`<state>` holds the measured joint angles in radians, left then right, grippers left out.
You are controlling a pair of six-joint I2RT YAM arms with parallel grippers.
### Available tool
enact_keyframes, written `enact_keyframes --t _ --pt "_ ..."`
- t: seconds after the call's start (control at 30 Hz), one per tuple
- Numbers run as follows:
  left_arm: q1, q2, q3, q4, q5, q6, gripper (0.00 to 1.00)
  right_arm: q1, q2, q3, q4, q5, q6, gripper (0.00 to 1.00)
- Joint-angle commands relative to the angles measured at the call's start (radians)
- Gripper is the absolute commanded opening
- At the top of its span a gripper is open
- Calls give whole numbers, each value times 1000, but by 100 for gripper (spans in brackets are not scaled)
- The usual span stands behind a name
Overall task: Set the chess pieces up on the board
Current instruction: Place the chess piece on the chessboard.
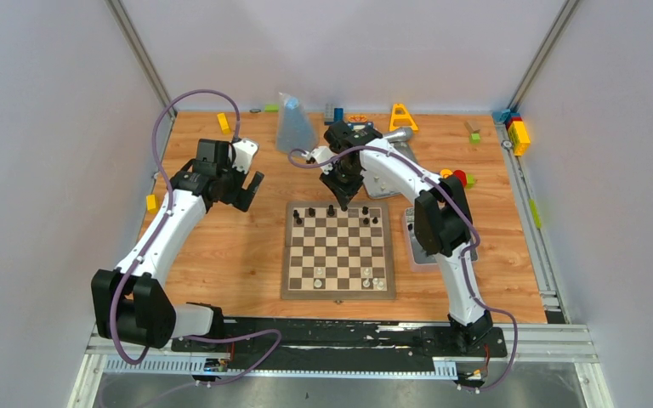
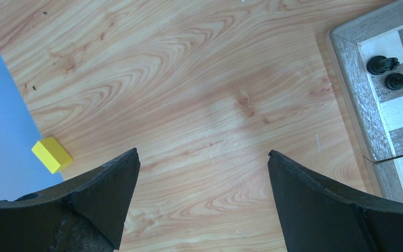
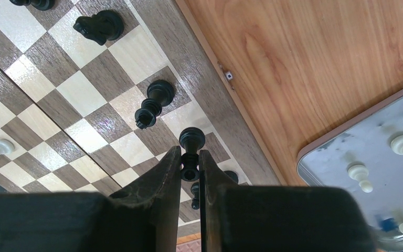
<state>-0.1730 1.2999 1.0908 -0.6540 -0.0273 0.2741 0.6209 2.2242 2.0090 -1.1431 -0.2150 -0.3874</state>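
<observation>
Light wood table [image 1: 221, 255], white walls [image 1: 51, 127] round it, toy blocks [image 1: 519, 133] scattered along the far edge. Board [image 1: 337, 294] lies flat mid-table, between the two arms. Right gripper [image 3: 190, 157] is at the board's far edge, fingers pinched tight on a black piece [image 3: 192, 139]; can't tell if it touches the square. Other black pieces [image 1: 366, 211] dot the far two rows, and a few cream pieces [image 1: 367, 274] sit on the near rows. Left gripper [image 2: 203, 155] hangs over bare wood just left of the board's far-left corner, jaws wide apart, nothing between them. Yellow block [image 2: 51, 154] by the table's left edge. Grey tray [image 3: 346, 152] behind the board's far-right corner holds spare cream chessmen [image 3: 359, 175].
</observation>
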Motion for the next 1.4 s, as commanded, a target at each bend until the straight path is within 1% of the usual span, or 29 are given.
enact_keyframes --t 0.0,1.17,1.27,1.37 --pt "6 -28 4 21 4 1 100 9 3 19 -6 3 -10 6" --pt "6 -29 3 23 3 3 100 28 38 35 0 9 -4 8" --pt "6 -30 3 22 3 4 100 28 38 30 0 16 -4 10" --pt "6 -30 2 23 1 4 100 28 37 26 0 22 -2 15"
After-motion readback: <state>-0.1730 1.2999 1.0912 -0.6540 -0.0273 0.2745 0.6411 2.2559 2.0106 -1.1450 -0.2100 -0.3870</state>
